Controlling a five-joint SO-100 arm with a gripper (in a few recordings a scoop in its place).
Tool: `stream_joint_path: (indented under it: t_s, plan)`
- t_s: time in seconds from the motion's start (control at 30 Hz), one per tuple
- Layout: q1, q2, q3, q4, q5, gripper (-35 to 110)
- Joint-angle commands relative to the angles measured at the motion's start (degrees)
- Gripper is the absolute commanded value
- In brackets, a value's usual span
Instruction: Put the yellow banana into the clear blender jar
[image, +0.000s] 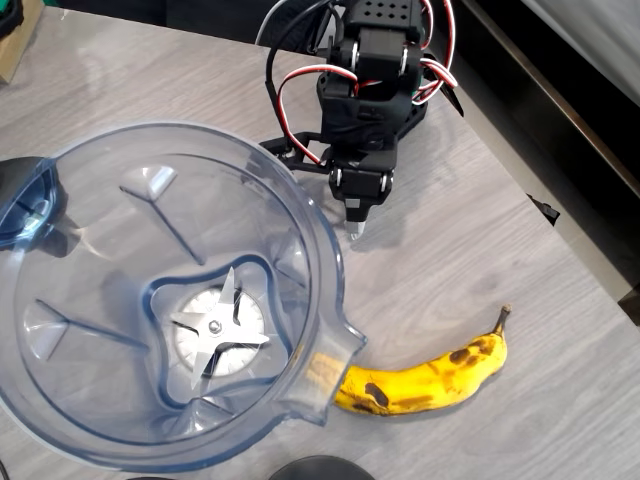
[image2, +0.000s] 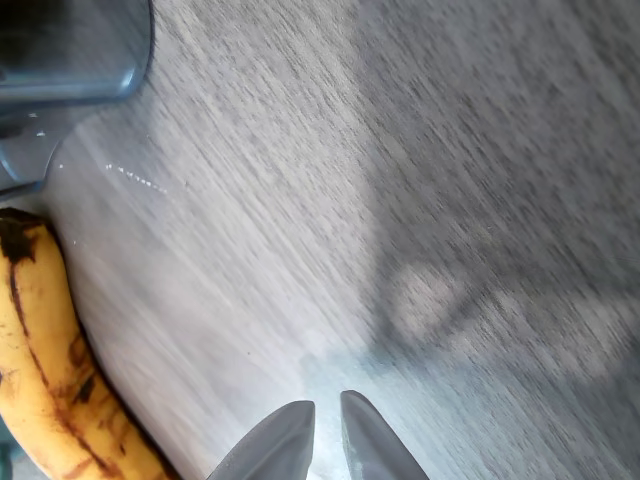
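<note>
The yellow banana with dark spots lies on the grey wood table, its stem pointing up right, its other end tucked under the spout of the clear blender jar. The jar stands at the left, steel blade at its bottom. My gripper hangs above bare table beside the jar's right rim, well above the banana in the overhead view. In the wrist view the gripper is shut with nothing between its tips. There the banana runs along the left edge and the jar sits top left.
The table ends in a diagonal edge at the right, with a dark gap beyond. The arm's black body and wires stand at the top centre. A dark round object peeks in at the bottom edge.
</note>
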Motion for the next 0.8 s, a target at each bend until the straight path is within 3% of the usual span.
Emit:
stream_joint_path:
  t_s: [0.0,0.2,0.47,0.7,0.77]
  plan:
    - [0.62,1.85,0.62,0.62,0.00,0]
    - [0.62,1.85,0.62,0.62,0.00,0]
    - [-21.97,2.11,0.62,-2.20,-2.55,0]
    - [-26.37,2.64,0.62,-2.72,-4.75,0]
    - [-28.04,3.08,0.62,-5.45,-1.14,0]
